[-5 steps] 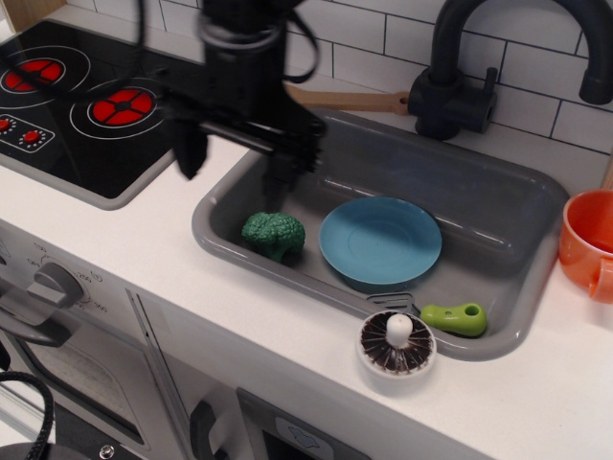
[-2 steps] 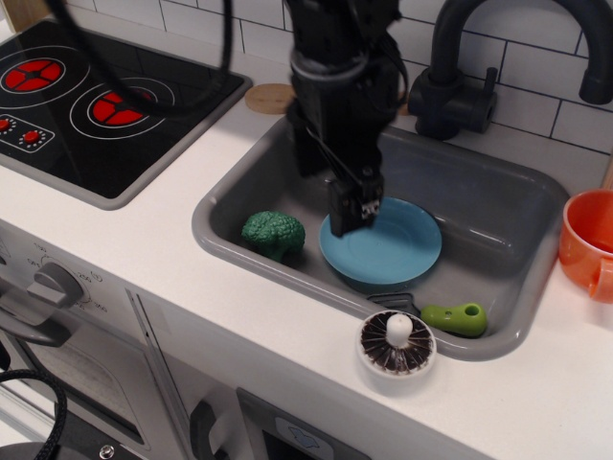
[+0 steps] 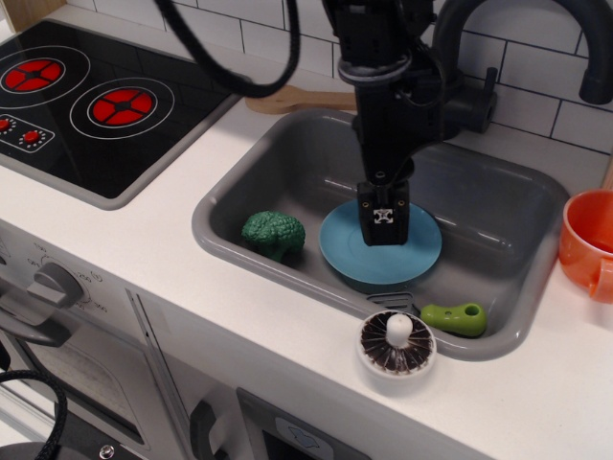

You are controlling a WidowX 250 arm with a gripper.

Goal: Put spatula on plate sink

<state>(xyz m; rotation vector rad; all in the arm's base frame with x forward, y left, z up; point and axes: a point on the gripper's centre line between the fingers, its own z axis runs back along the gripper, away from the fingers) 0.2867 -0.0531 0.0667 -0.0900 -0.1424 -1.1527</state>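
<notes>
White toy-kitchen surface (image 3: 144, 251) holds a grey rounded sink basin (image 3: 498, 206) (white tiles behind). The black end effector (image 3: 383, 228) hangs over the round blue plastic plate (image 3: 350, 251); its spread cannot be told. The lime-handled, grey-bladed spatula (image 3: 450, 318) lies at the basin's near edge.

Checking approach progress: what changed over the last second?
The tool swept right from above the broccoli to over the blue plate, nearer the spatula. Nothing was grasped or released. Spatula, plate, broccoli, orange cup and the mushroom toy stayed put.
</notes>
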